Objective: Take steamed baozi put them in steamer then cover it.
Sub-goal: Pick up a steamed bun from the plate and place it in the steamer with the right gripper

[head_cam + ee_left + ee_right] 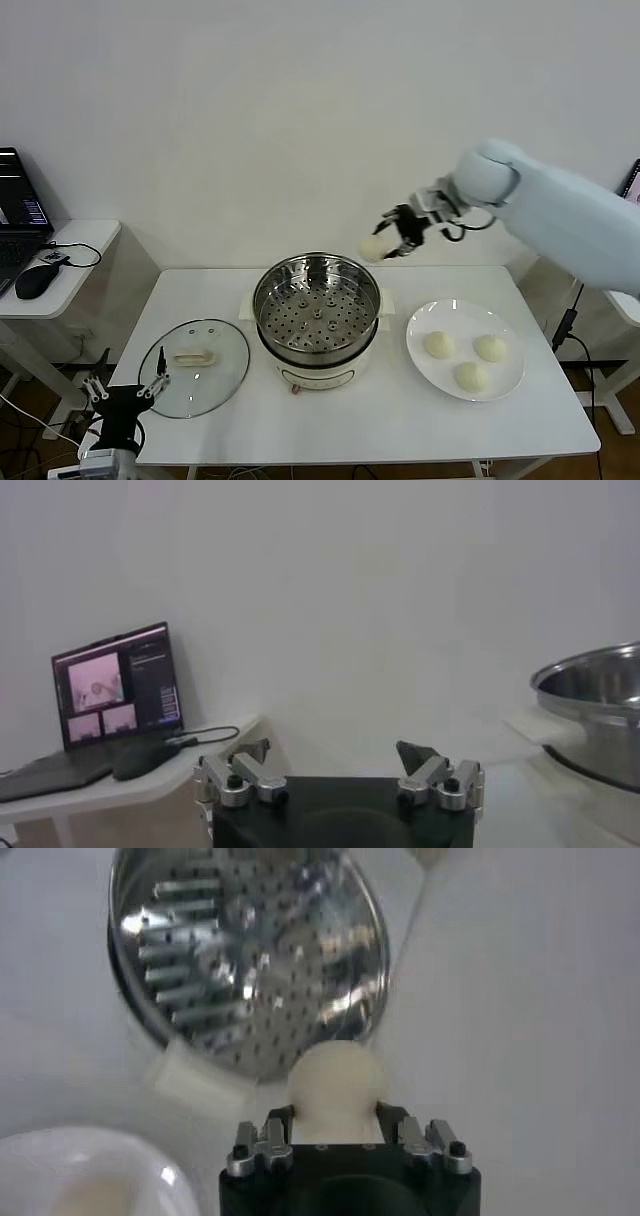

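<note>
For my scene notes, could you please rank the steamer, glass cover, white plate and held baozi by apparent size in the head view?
1. steamer
2-3. white plate and cover, look alike
4. baozi in right gripper

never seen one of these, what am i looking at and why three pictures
It is a two-armed robot, filmed by three cameras at once. The wide picture comes from its head, looking down at a white table. The other two come from cameras on its wrists.

On the table sit a steel steamer, its glass lid lying beside it, and a white plate with three buns.

The right gripper is shut on a fourth bun, held in the air behind the steamer. The left gripper waits open, raised near the table's left front corner.
</note>
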Robot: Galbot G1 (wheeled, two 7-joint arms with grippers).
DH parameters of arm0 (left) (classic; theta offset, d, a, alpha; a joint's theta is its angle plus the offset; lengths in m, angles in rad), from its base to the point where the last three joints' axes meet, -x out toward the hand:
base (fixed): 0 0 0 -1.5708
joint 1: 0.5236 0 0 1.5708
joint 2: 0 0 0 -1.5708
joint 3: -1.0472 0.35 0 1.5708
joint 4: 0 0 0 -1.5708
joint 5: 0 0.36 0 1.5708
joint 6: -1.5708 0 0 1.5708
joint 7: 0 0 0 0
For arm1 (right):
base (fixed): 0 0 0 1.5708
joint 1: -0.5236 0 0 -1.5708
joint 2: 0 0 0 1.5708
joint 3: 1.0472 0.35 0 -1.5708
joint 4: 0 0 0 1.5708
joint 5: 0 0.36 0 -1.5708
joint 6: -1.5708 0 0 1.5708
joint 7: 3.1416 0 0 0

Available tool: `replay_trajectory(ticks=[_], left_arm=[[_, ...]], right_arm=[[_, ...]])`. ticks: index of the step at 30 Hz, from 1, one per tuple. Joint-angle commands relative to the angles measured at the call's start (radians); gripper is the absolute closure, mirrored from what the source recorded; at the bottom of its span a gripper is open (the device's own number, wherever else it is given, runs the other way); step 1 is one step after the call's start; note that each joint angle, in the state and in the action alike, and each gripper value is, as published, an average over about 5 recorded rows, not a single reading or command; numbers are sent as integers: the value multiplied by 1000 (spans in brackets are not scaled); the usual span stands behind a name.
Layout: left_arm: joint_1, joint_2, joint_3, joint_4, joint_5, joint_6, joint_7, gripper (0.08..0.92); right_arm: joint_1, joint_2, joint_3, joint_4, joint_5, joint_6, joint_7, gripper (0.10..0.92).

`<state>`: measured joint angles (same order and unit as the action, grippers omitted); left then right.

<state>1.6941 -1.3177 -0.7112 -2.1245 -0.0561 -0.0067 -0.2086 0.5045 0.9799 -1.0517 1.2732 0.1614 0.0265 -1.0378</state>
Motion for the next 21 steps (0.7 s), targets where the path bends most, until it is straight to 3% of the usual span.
replay_trajectory(ticks=[1,12,21], left_arm=[[-3,0,-6,2,-1,0,0,177],[-5,-5,-12,6,-10,-2,-1,177],[-8,-10,-16,15,-10,-5,-2,177]], right_arm=[[49,223,-136,-114,-43,143,7,474],[-53,290,-148,-255,-312,343,67,474],[-114,321,-92,-355,-435,439,115,474]])
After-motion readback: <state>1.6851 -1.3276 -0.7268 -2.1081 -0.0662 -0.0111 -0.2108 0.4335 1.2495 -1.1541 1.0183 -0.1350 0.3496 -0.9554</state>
